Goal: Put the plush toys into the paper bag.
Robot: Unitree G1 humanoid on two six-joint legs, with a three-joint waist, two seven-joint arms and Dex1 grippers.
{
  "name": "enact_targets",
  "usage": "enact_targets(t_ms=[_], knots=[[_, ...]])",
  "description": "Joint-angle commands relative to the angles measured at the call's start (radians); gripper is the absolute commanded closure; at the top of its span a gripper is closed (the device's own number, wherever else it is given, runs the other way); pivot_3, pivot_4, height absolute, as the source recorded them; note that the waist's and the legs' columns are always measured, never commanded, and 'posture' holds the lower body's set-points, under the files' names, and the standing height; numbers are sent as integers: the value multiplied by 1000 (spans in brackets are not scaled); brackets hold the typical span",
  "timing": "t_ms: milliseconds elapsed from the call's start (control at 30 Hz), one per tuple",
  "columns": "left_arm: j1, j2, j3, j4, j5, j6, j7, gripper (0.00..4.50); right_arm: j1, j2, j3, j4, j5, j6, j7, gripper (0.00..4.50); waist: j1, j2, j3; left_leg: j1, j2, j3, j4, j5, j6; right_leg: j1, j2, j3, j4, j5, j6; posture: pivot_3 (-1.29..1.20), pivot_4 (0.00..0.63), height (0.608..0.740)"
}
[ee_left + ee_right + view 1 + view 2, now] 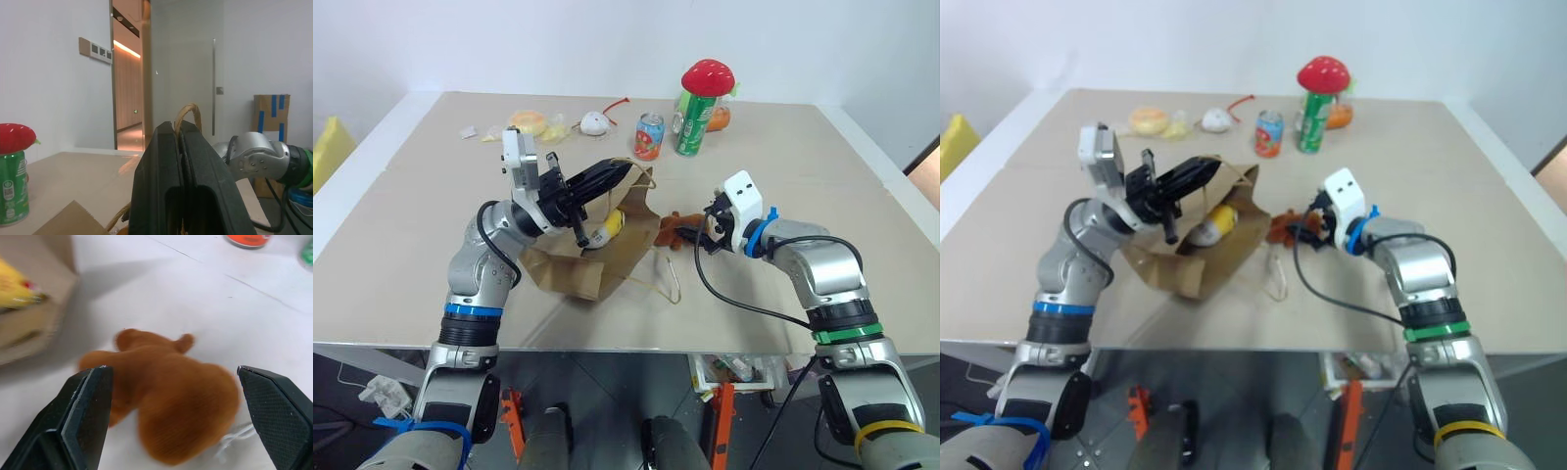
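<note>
The brown paper bag [573, 269] lies on the table with its mouth facing right. My left gripper [607, 174] is shut on one twisted handle [188, 110] and holds the bag's upper edge up. The yellow-and-white plush toy [610, 227] sits inside the bag's mouth. The reddish-brown plush toy [671, 231] lies on the table just right of the bag. My right gripper [171, 369] is open, one finger on each side of this brown toy [166, 406], and no contact shows.
The bag's other handle [668, 279] lies loose on the table near the front. At the back stand a green can [691, 125] with a red mushroom toy [706, 76] on top, an orange can [649, 136], a small white toy [595, 123] and a yellow-orange item [527, 121].
</note>
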Motion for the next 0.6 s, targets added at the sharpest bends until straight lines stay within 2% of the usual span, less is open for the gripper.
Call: enact_targets(t_ms=[33, 100, 167, 200, 267, 300, 400, 500, 600], knots=[[0, 3, 7, -51, -12, 4, 5, 4500, -43, 5, 38, 69, -75, -56, -2, 106, 0, 0, 0, 0, 0, 0, 0, 0, 0, 0, 0, 0, 0, 0, 0, 0, 150, 740], [3, 4, 7, -55, -13, 6, 6, 4500, -45, 7, 49, 76, -85, -57, 10, 106, 0, 0, 0, 0, 0, 0, 0, 0, 0, 0, 0, 0, 0, 0, 0, 0, 150, 740], [4, 5, 8, -57, -13, 7, 7, 4500, -42, 11, 54, 78, -87, -55, 19, 614, 0, 0, 0, 0, 0, 0, 0, 0, 0, 0, 0, 0, 0, 0, 0, 0, 150, 740], [4, 5, 9, -58, -13, 7, 7, 4500, -41, 12, 54, 80, -87, -51, 23, 721, 0, 0, 0, 0, 0, 0, 0, 0, 0, 0, 0, 0, 0, 0, 0, 0, 150, 740], [2, 4, 9, -56, -11, 6, 8, 4500, -31, 9, 62, 73, -91, -33, 39, 1615, 0, 0, 0, 0, 0, 0, 0, 0, 0, 0, 0, 0, 0, 1, 0, 0, 150, 740], [2, 5, 10, -57, -11, 6, 9, 4500, -26, 7, 65, 68, -96, -26, 44, 1817, 0, 0, 0, 0, 0, 0, 0, 0, 0, 0, 0, 0, 0, 1, 0, 0, 150, 740], [2, 6, 12, -57, -12, 6, 10, 4500, -18, 5, 64, 56, -107, -11, 50, 2912, 0, 0, 0, 0, 0, 0, 0, 0, 0, 0, 0, 0, 0, 1, 0, 0, 150, 740], [0, 7, 12, -56, -14, 8, 9, 4500, -15, -3, 53, 46, -121, -10, 44, 3663, 0, 0, 0, 0, 0, 0, 0, 0, 0, 1, 0, 0, 0, 1, 0, 0, 150, 740], [-2, 7, 12, -55, -14, 9, 7, 4500, -30, -13, -18, 37, -102, 4, 15, 4299, 0, 0, 0, 0, 0, 0, 0, 0, 0, 1, 0, 0, 0, 1, 0, 0, 150, 740]])
